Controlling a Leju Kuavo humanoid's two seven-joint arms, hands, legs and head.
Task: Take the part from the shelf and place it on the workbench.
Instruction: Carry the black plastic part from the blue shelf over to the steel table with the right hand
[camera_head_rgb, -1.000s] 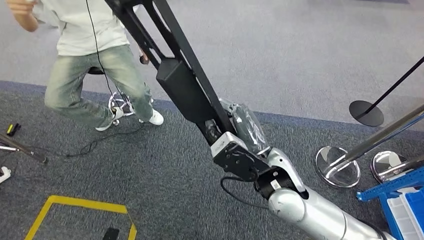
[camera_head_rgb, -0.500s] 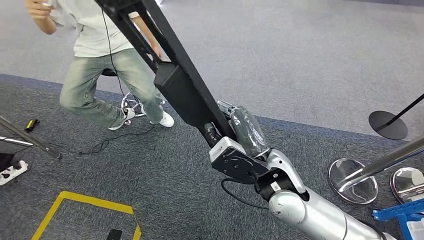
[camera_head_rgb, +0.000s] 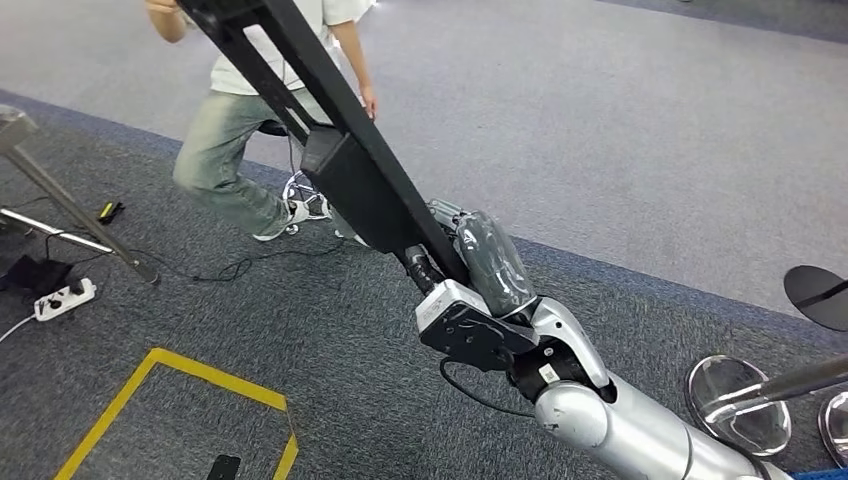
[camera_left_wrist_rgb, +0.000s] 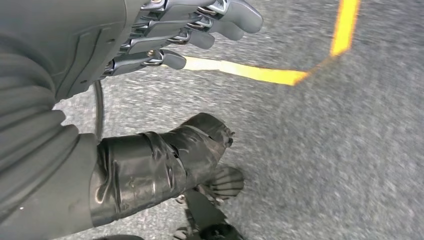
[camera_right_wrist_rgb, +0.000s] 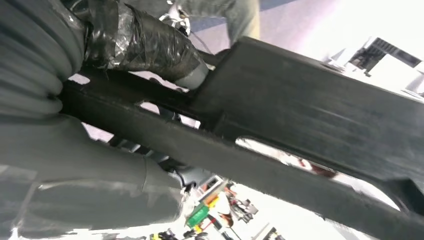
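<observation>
The part (camera_head_rgb: 350, 170) is a long black frame with a boxy block along it, sticking up and away to the left in the head view. My right hand (camera_head_rgb: 485, 285) grips its lower end, the taped thumb wrapped over the bar. The right wrist view shows the same black part (camera_right_wrist_rgb: 300, 120) running across the picture, with the right hand (camera_right_wrist_rgb: 100, 60) closed around it. My left hand (camera_left_wrist_rgb: 165, 35) hangs over the grey carpet with its fingers apart and nothing in it.
A person (camera_head_rgb: 250, 130) in jeans sits at the back left on a stool. Yellow floor tape (camera_head_rgb: 170, 375) marks the carpet near me. A power strip (camera_head_rgb: 62, 298) and a metal table leg lie to the left. Chrome stanchion bases (camera_head_rgb: 738, 400) stand at the right.
The whole picture has shifted rightward, so the camera has turned left. The blue bins have almost left the picture and the power strip shows more fully. My right hand still holds the part.
</observation>
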